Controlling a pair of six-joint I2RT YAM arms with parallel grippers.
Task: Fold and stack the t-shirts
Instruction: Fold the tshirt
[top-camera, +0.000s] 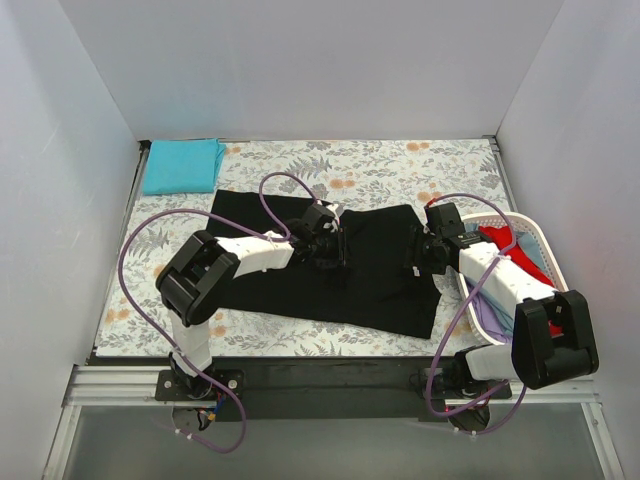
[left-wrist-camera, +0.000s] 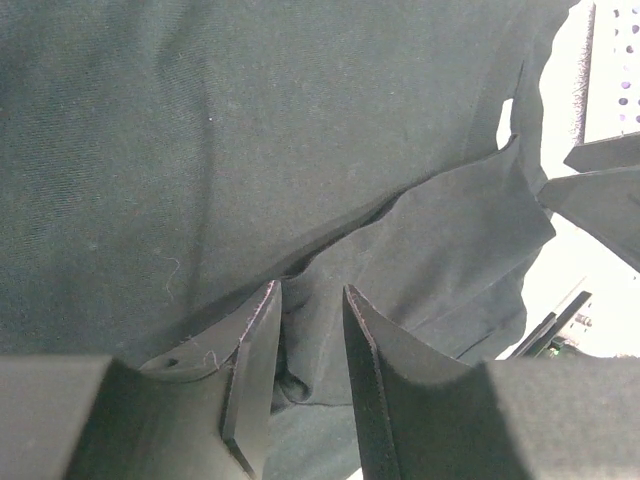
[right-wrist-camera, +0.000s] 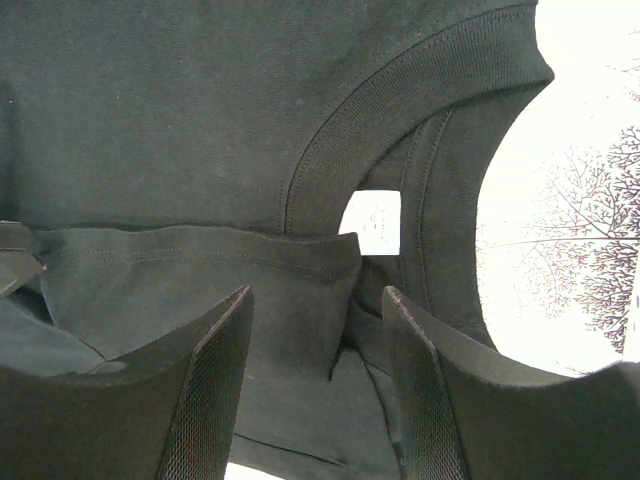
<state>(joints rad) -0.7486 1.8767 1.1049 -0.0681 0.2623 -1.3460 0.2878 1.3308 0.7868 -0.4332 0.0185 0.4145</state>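
Teal shirt (top-camera: 182, 165) sits folded in the far left corner; I take that as the stack spot. Black shirt (top-camera: 290, 285) lies spread mid-table, rumpled along its far edge. My left pincer (left-wrist-camera: 310, 300) is down over the middle of the shirt, jaws only narrowly apart with a ridge of cloth between them; can't tell if it's actually biting. My right pincer (right-wrist-camera: 318, 300) is just beside the collar (right-wrist-camera: 400, 110), jaws wide apart and straddling a hemmed flap (right-wrist-camera: 200, 260), clamped on nothing. Step in hand, as I read it: get both grips on the loose cloth at the shirt's middle and right end, then fold toward me. To do it well: confirm the left has cloth before lifting, close the right on the flap only, lift both sides level and move together so the shirt doesn't skew. Risk: the right catches flap plus collar and drags a bunch. Basket (top-camera: 545, 245) at right holds the red shirt (top-camera: 505, 243) and a pale one (top-camera: 490, 318), for later.
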